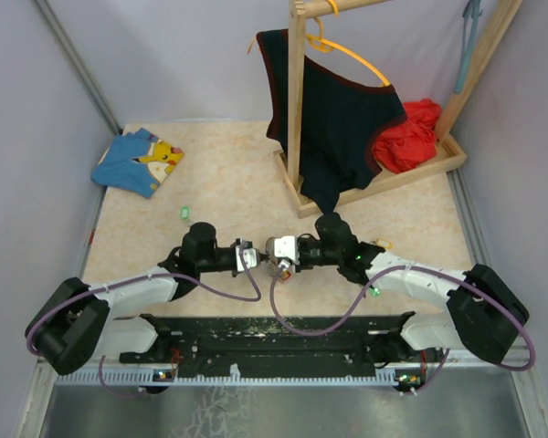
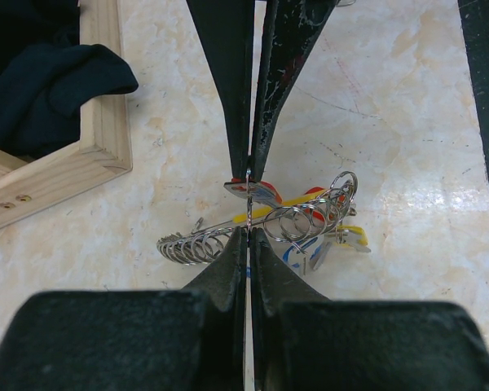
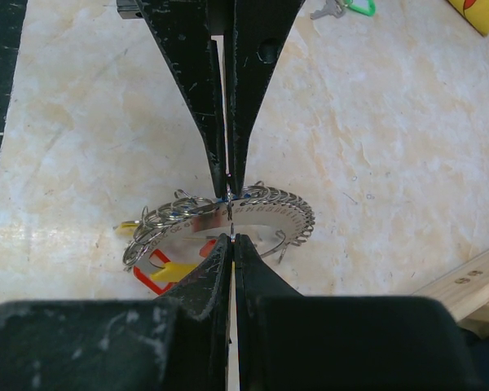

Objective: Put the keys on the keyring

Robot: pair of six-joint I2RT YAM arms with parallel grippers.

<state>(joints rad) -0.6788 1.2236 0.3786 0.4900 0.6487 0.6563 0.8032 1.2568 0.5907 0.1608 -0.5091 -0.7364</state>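
The keyring (image 1: 279, 266) hangs between my two grippers above the table's middle, near the front. In the left wrist view it is a bunch of silvery rings (image 2: 301, 216) with yellow, red and blue tags. My left gripper (image 2: 250, 204) is shut on a thin wire of it. In the right wrist view it shows a curved numbered metal strip (image 3: 265, 213) lined with small rings. My right gripper (image 3: 231, 213) is shut on one ring there. The grippers (image 1: 248, 257) (image 1: 281, 250) face each other closely. A green-headed key (image 1: 184, 213) lies apart on the table, also in the right wrist view (image 3: 349, 8).
A wooden rack base (image 1: 365, 187) stands at the back right, with a dark garment (image 1: 333, 119) on an orange hanger and a red cloth (image 1: 409, 137). A blue and yellow cloth (image 1: 139, 161) lies at the back left. A small yellowish item (image 1: 384, 244) lies by the right arm.
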